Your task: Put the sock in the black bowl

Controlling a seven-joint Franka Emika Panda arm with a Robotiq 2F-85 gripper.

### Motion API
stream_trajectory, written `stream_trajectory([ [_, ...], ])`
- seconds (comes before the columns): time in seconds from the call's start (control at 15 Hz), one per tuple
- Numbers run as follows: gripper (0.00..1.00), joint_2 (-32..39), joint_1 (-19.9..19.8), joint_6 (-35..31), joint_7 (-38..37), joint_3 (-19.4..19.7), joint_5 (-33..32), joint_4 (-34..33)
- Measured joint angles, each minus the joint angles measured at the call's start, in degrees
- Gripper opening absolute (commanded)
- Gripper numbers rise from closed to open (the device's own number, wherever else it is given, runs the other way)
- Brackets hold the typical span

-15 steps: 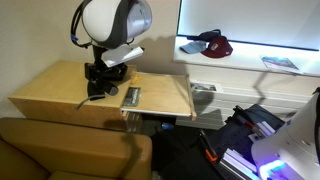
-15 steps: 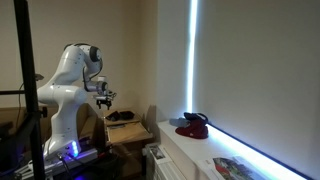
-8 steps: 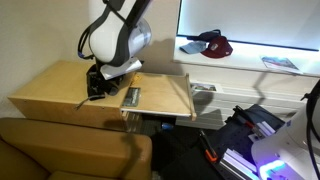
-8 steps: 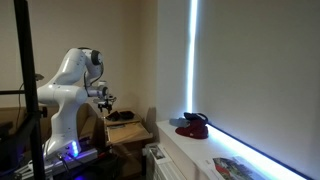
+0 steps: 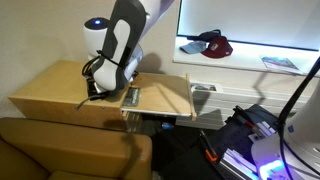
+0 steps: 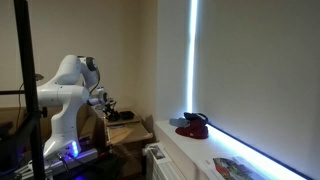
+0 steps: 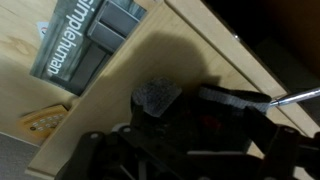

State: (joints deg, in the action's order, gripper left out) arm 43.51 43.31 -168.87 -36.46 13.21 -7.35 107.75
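Grasp step, judged. The gripper [image 5: 96, 90] is seen low on the table [image 5: 50, 88], left of frame; the jaws are apart. The sock [image 7: 155, 95] is taken to be the grey patch beneath. A lift toward the adjacent black bowl [image 5: 131, 97] is then required.

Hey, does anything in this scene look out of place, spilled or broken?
Nothing looks spilled or damaged. The only stray items are dark red and black caps and a magazine lying on the white ledge, away from the wooden table.

Caps [image 5: 212, 44] on windowsill [image 5: 262, 49] — end effector [image 5: 97, 88] over table [image 5: 48, 90]
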Motion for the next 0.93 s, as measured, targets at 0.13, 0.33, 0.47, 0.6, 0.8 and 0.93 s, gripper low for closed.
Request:
stream_trajectory([
  [0.13, 1.00, 0.56, 0.37, 0.00, -0.34, 0.30, 0.00, -0.64],
  [0.33, 1.00, 0.64, 0.41, 0.11, -0.28, 0.60, 0.26, -0.51],
  [0.47, 1.00, 1.09, 0.68, 0.07, -0.32, 1.59, 0.26, -0.49],
  [0.6, 0.75, 1.76, 0.68, -0.12, -0.32, 2.24, 0.35, -0.54],
  [0.8, 0.60, 2.67, 0.60, -1.29, -0.30, 2.13, 1.46, -0.54],
  [0.93, 0.46, 3.15, 0.61, -2.47, -0.23, 1.82, 2.60, -0.57],
])
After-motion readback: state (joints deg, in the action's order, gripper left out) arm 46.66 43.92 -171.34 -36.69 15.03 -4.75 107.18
